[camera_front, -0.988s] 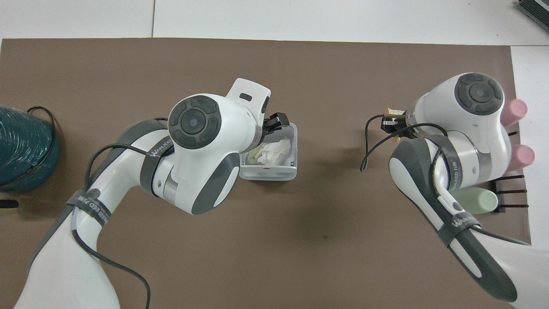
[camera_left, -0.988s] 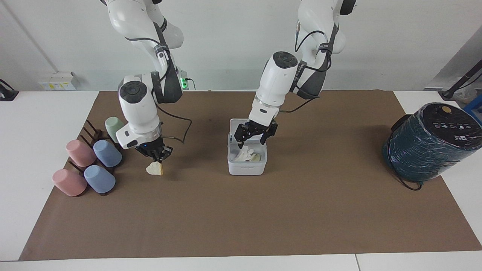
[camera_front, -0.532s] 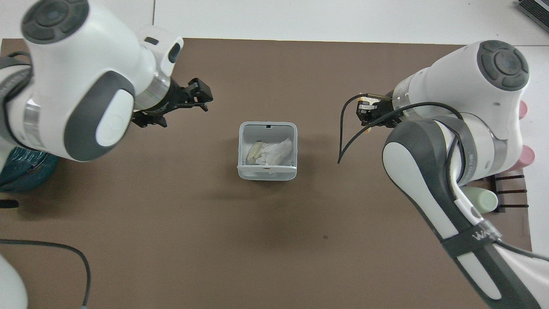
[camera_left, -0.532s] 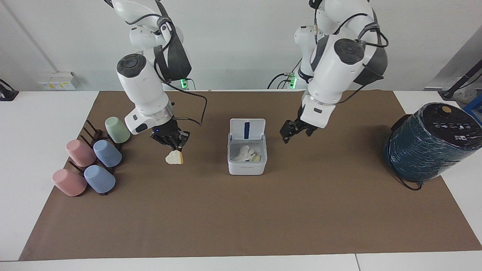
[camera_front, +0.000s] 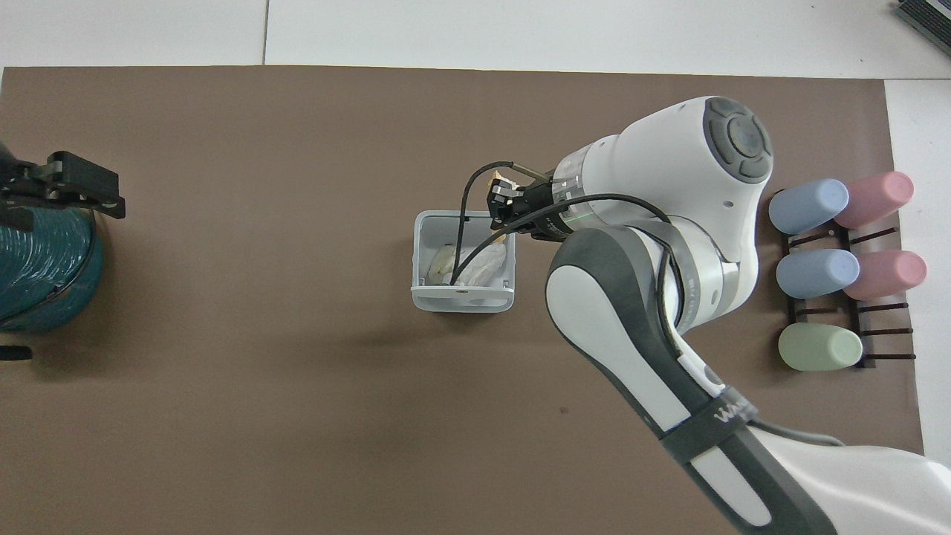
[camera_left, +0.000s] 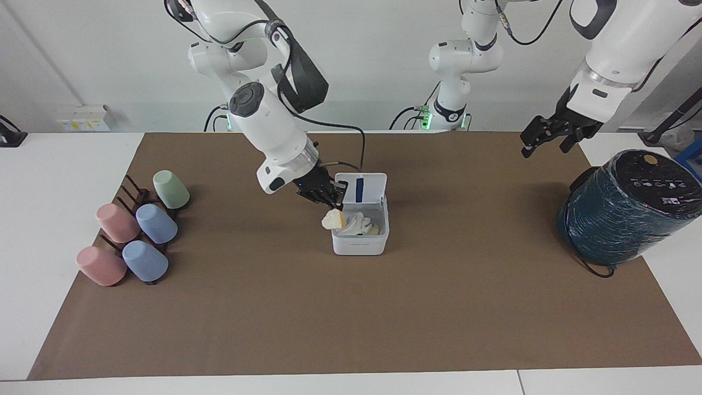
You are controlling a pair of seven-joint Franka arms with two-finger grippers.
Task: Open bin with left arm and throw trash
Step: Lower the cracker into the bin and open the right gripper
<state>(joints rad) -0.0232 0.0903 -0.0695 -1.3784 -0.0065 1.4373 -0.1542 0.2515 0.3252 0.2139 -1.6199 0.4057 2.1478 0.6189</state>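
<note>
Right pincer (camera_left: pixel 333 206): clamped on a cream wad (camera_left: pixel 333 219) of trash, held over the rim of the bin at the side toward the right arm's end of the counter; the wad hangs at the edge of the opening, not yet inside.
Left pincer (camera_left: pixel 554 137): raised well clear of the bin, up in the air next to the dark teal wrapped cylinder (camera_left: pixel 625 206); fingers spread, nothing between them — this arm waits.
Bin (camera_left: pixel 360 241): mid-counter on the brown mat (camera_left: pixel 351 318), lid (camera_left: pixel 360 188) tipped up and back toward the robots, blue strip showing on its inside face.
Trash in bin: one white wad (camera_left: pixel 355 224) and one cream wad (camera_left: pixel 374 230) lie inside.
Change over the last second: the right pincer has carried its wad from the mat beside the cup rack (camera_left: pixel 131 219) across to the bin; the left pincer, then above the open bin, has withdrawn toward the cylinder.
Meaning for the task: opening is done and the way in is clear — judged, only the release of the third wad remains.
Risk: judged, the wad sits near the rim; a release from here could land it on the mat.
Unchanged: bin, cups and cylinder stand where they were.
</note>
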